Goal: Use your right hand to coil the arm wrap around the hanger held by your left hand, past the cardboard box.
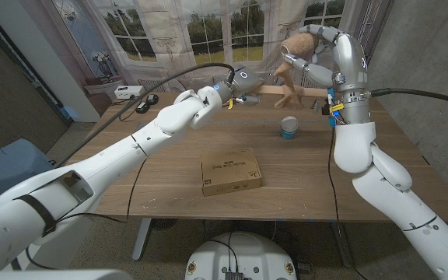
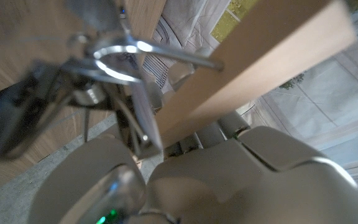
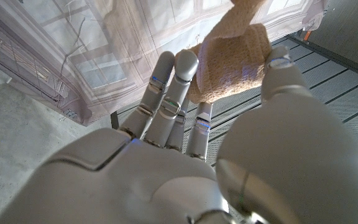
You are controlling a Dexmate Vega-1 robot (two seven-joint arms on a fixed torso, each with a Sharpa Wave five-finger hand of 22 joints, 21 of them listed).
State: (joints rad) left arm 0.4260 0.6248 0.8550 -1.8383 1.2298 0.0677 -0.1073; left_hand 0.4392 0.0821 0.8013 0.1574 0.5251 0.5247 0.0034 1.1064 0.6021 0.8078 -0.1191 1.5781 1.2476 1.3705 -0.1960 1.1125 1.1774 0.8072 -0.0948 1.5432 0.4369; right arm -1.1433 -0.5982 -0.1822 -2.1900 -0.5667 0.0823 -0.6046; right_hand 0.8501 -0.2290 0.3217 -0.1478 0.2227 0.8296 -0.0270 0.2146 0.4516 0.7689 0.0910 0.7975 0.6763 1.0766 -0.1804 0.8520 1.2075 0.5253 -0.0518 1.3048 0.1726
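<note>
Beige wrap cloth (image 1: 292, 74) hangs in the upper right of the head view, one bunched end gripped high up by the right hand (image 1: 306, 45), the loose length dropping to the wooden hanger (image 1: 282, 92). That hanger runs as a pale bar across the upper middle of the frame, above the far part of the wooden table (image 1: 169, 148). Its left end meets the left hand (image 1: 239, 84), at the upper centre, whose fingers close around that end. A flat cardboard box (image 1: 230, 172) lies at the centre of the frame, nearer the camera than the hanger and well apart from it. A small blue-and-grey roll (image 1: 289, 127) stands on the table right of centre, below the hanging cloth.

Left wrist view: the hanger's wooden bar (image 2: 260, 74) crosses diagonally from the middle to the upper right corner. Its metal hook (image 2: 126, 56) loops at upper left, with a blurred dark part at the left edge.

Right wrist view: the palm side of the right hand (image 3: 185, 174) takes up the lower half, its fingers (image 3: 166, 87) reaching up at the centre. The wrap (image 3: 232, 62) sits bunched at the upper centre, pinched between those fingers and the thumb (image 3: 281, 65).
</note>
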